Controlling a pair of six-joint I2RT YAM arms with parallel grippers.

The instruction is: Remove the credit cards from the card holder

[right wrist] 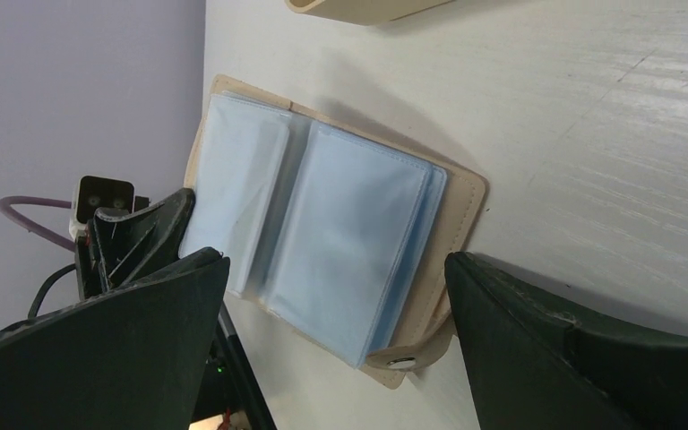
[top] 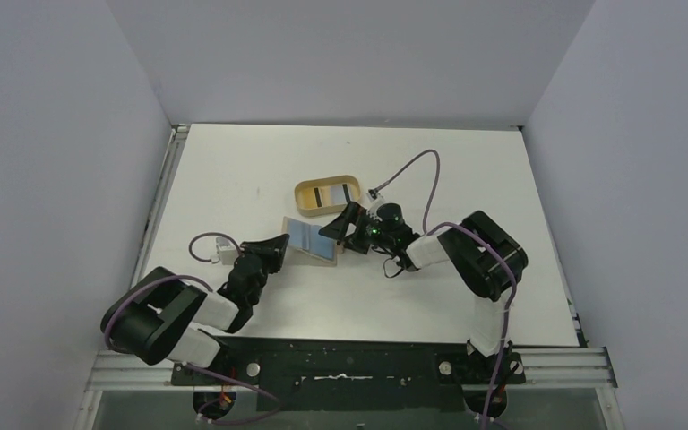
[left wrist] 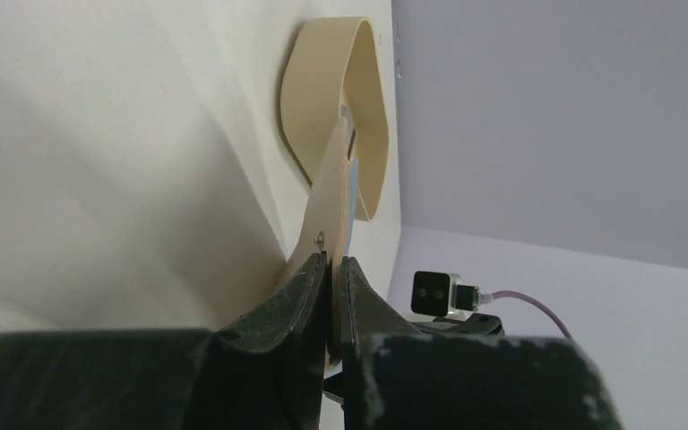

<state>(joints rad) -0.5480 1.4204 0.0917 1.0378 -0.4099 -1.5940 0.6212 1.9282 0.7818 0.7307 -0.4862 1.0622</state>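
The card holder (top: 312,239) is held open above the table, tan outside with light blue sleeves (right wrist: 340,233) and a snap tab (right wrist: 403,361). My left gripper (top: 283,243) is shut on its left cover edge (left wrist: 333,269), which stands edge-on in the left wrist view. Just above the holder's right half, my right gripper (top: 339,227) is open, fingers wide on either side of the sleeves (right wrist: 336,260) and touching nothing. Flat credit cards (top: 324,196), pale and bluish-grey, lie in the oval tray. Whether a sleeve holds a card I cannot tell.
The oval tan tray (top: 301,190) sits just behind the holder, its rim (left wrist: 372,134) close past the holder in the left wrist view. White table (top: 502,179) stretches to the right and back. Grey walls enclose the table on three sides.
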